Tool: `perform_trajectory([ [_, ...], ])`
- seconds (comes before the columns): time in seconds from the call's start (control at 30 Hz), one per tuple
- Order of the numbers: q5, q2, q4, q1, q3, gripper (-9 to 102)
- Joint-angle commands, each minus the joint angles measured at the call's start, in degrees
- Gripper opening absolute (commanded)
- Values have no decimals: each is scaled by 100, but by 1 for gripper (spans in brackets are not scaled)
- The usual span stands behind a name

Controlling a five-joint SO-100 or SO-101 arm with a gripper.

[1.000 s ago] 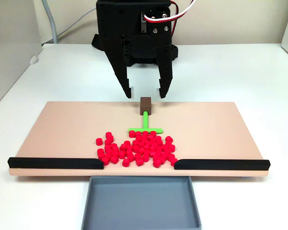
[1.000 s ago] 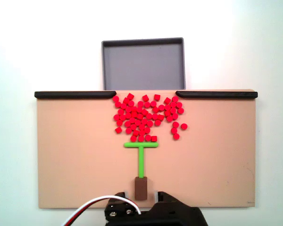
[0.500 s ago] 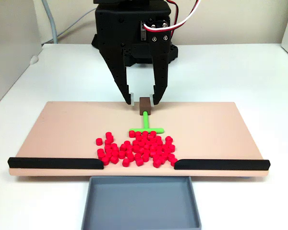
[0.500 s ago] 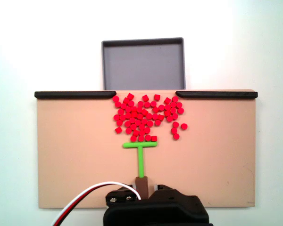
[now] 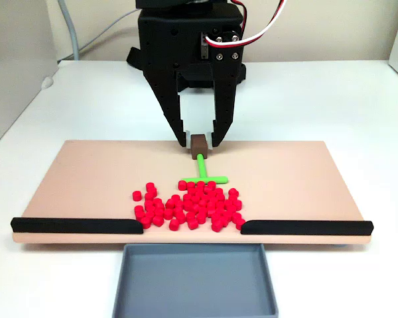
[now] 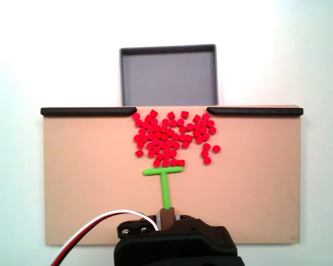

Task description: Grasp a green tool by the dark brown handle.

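Judging by build, treat the green tool (image 5: 201, 171) as light, rigid plastic — thin stem, short crossbar, little mass to resist a nudge, so likely to skate or pivot on the smooth tan board (image 5: 86, 172) if one finger lands first. Take hold at the dark brown handle (image 5: 199, 143) only: a small block with flat sides, the one part thick enough for two pads to bear on squarely; avoid the stem, which looks too slender for a secure pinch. Expect the hard, probably slick faces to need a centred, even squeeze. Located near the board's edge closest to the arm, handle end under the gripper (image 5: 199, 140), stem running toward the pile of red cubes (image 5: 189, 205), crossbar just short of the nearest cubes in both fixed views. Appears as a bright-green T (image 6: 165, 184) capped by the brown block (image 6: 167, 215), partly hidden beneath the black gripper body (image 6: 167, 219) in a fixed view. Jaws narrowed to roughly the handle's width, one tip at each side of the block — contact looks made or all but made, though firm clamping cannot be confirmed. Beyond the cubes: two black strips (image 5: 76, 225) and a grey tray (image 5: 194, 281), well apart from the tool.
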Motion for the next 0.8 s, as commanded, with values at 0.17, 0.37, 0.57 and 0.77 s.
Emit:
perform_trajectory([
  [0.17, 53, 26, -18, -44, -176, 8],
  [0.37, 79, -26, -18, -62, -176, 0],
  [0.57, 246, 53, 9, -141, -176, 0],
  [0.77, 352, 519, 431, -185, -176, 0],
])
